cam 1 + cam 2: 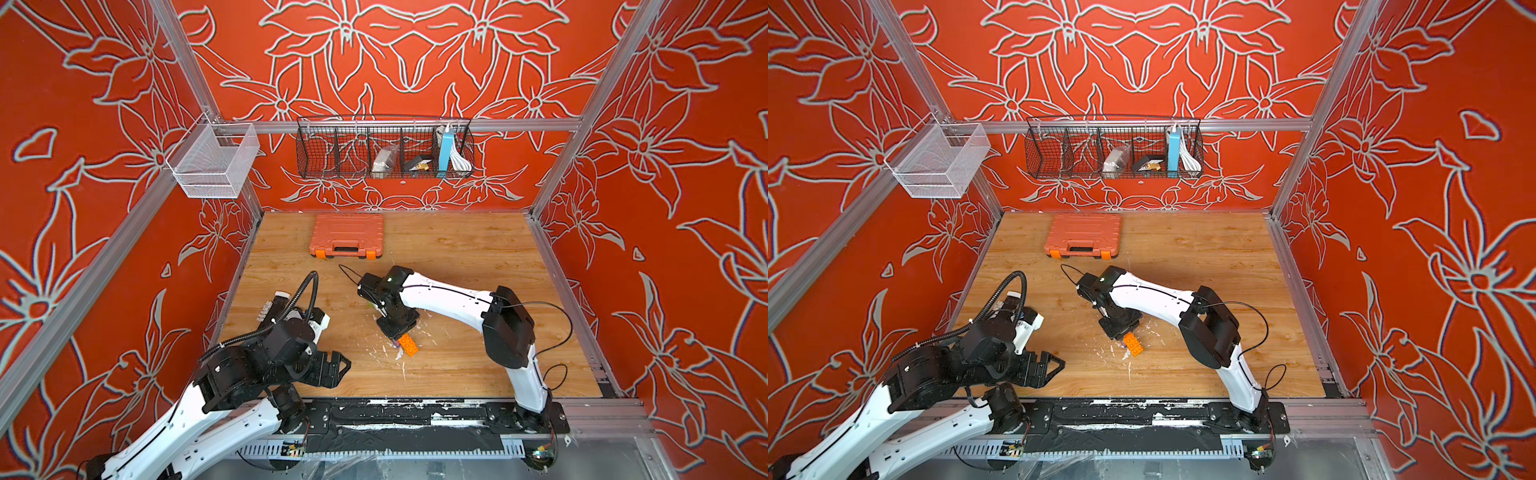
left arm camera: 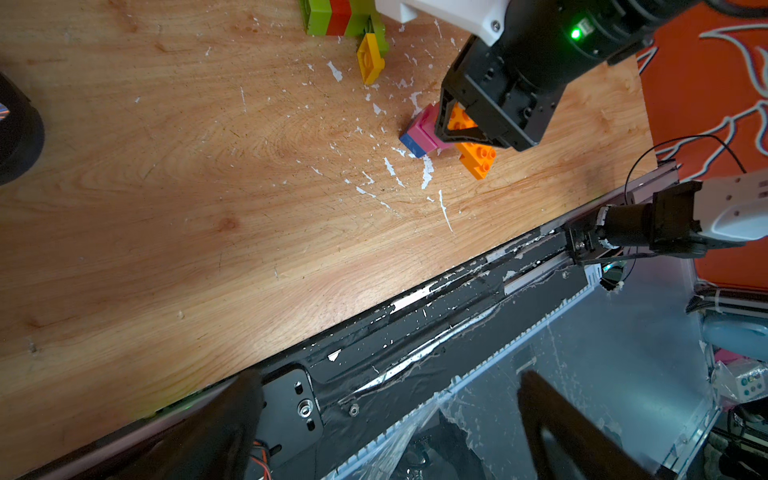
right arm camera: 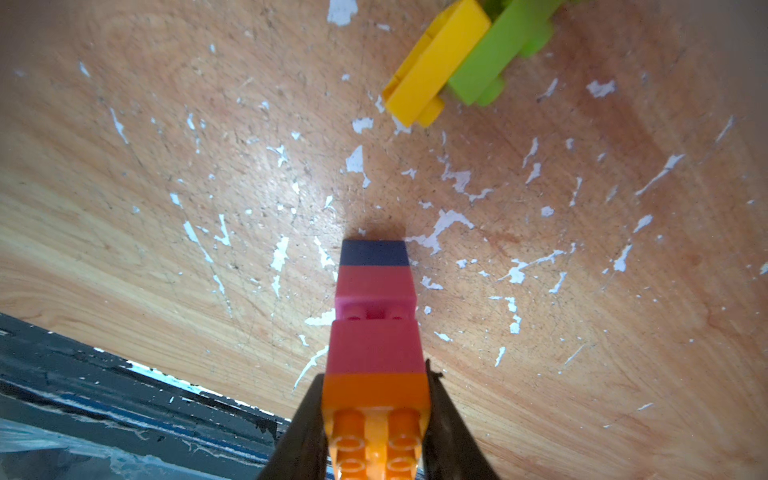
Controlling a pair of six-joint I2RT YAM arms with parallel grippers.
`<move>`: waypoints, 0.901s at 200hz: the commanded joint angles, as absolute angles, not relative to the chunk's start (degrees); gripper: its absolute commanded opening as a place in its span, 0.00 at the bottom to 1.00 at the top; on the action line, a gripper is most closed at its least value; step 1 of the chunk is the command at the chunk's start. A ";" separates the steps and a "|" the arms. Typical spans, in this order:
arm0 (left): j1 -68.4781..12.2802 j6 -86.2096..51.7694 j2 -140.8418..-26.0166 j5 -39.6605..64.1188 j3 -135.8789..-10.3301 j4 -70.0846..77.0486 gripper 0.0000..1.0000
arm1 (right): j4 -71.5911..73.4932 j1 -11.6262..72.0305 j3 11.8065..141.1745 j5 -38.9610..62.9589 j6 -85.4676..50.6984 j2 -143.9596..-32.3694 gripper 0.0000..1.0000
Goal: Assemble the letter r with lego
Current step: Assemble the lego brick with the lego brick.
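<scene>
My right gripper (image 3: 375,386) is shut on a long orange lego brick (image 3: 376,399) that tops a short column of two pink bricks (image 3: 374,345) and a blue brick (image 3: 374,253). The column leans, its blue end (image 2: 411,145) down at the wooden table. Both top views show mainly the orange brick (image 1: 408,345) (image 1: 1133,345) below the right gripper (image 1: 399,332). A yellow brick (image 2: 370,58) and a green-red-green stack (image 2: 332,16) lie a little further back. My left gripper (image 1: 336,368) (image 2: 386,386) hovers open and empty over the table's front left edge.
A salmon-orange toolbox (image 1: 347,236) lies shut at the back of the table. A black wire basket (image 1: 384,149) and a white mesh basket (image 1: 216,162) hang on the frame. A black rail (image 1: 415,415) runs along the front edge. White scuffs mark the wood.
</scene>
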State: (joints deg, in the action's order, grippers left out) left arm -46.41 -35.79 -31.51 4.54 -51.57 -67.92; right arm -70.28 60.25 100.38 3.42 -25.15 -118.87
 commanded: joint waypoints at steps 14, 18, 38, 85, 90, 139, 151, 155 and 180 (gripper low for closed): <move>-46.01 -35.07 -30.94 5.43 -51.23 -67.21 0.96 | -71.94 59.72 101.41 1.41 -26.63 -120.59 0.00; -45.96 -35.10 -30.99 5.45 -51.24 -67.15 0.96 | -71.95 59.68 101.46 1.41 -26.70 -120.66 0.00; -45.97 -35.07 -30.88 5.54 -51.24 -67.17 0.96 | -72.11 59.63 101.95 1.39 -26.63 -120.85 0.00; -45.96 -35.12 -30.94 5.54 -51.22 -66.98 0.96 | -72.58 59.59 102.76 1.70 -26.84 -121.42 0.00; -45.97 -35.09 -30.96 5.49 -51.18 -67.00 0.96 | -72.56 59.59 102.79 1.66 -27.02 -121.38 0.00; -45.97 -35.06 -30.95 5.58 -51.10 -67.07 0.96 | -72.04 59.60 101.82 2.59 -26.77 -122.58 0.00; -45.97 -35.09 -30.86 5.62 -51.08 -67.09 0.96 | -72.03 59.59 101.69 2.77 -26.41 -123.03 0.00; -45.97 -35.08 -30.87 5.62 -51.07 -67.18 0.96 | -71.92 59.52 101.61 2.85 -26.25 -123.26 0.00; -45.96 -35.09 -30.71 5.54 -51.10 -67.17 0.96 | -71.63 59.41 101.26 4.18 -24.43 -125.07 0.00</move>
State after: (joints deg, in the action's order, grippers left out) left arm -46.39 -35.81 -31.31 5.26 -51.57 -67.77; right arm -71.44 59.90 102.15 3.27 -26.02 -120.46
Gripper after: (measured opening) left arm 0.962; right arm 0.335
